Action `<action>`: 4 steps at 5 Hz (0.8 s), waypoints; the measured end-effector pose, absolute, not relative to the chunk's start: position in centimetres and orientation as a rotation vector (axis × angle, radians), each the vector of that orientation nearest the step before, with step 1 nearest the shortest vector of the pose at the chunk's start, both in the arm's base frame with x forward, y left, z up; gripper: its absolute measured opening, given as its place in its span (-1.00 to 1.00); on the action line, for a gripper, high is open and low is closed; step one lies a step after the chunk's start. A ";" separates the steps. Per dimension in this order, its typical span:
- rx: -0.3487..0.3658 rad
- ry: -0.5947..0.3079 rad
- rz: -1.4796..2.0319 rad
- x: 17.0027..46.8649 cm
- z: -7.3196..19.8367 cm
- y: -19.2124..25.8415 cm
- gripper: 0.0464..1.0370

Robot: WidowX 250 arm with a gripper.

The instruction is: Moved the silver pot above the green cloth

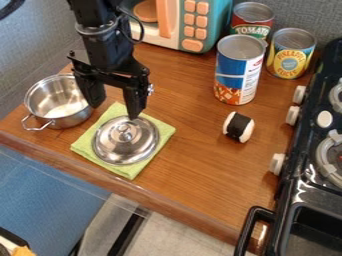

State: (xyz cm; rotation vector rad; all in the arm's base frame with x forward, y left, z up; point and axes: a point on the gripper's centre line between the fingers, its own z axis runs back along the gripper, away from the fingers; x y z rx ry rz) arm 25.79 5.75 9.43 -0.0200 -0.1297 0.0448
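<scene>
At the far left of the counter [200, 160], near the grey wall [33, 45], the silver pot [70, 121] stands upright on the wood, a wire handle out on its near side. It is beside the cloth [132, 171], not on or above it.

Next comes the gripper [115, 111], hanging down from the top edge of the view. Its fingers are open, well spread, with nothing held between them; one overlaps the pot's right rim in the view, the other ends by the far edge of the lid [127, 145]. Whether either touches metal, I cannot tell.

The green cloth lies flat under that round silver lid, knob up. The lid stands in the way there: it covers most of the cloth, leaving mainly the corners and edges bare.

Behind, against the wall, is a teal toy microwave [194, 25] with orange buttons. Further right stand three cans: a blue one [235, 75] in front, a red one [252, 21] behind it, and a yellow one [292, 54] to the right. Nearer, well apart from the cloth, sits a small white roll [238, 127] with a black band. The black stove [300, 170], white knobs facing the counter, fills the right side.
</scene>
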 end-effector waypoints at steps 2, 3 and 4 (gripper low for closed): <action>-0.026 -0.101 0.105 25.5 8.0 7.8 0.93; -0.010 -0.097 0.112 26.1 7.3 9.1 0.93; 0.040 -0.119 0.140 26.8 6.8 11.4 0.93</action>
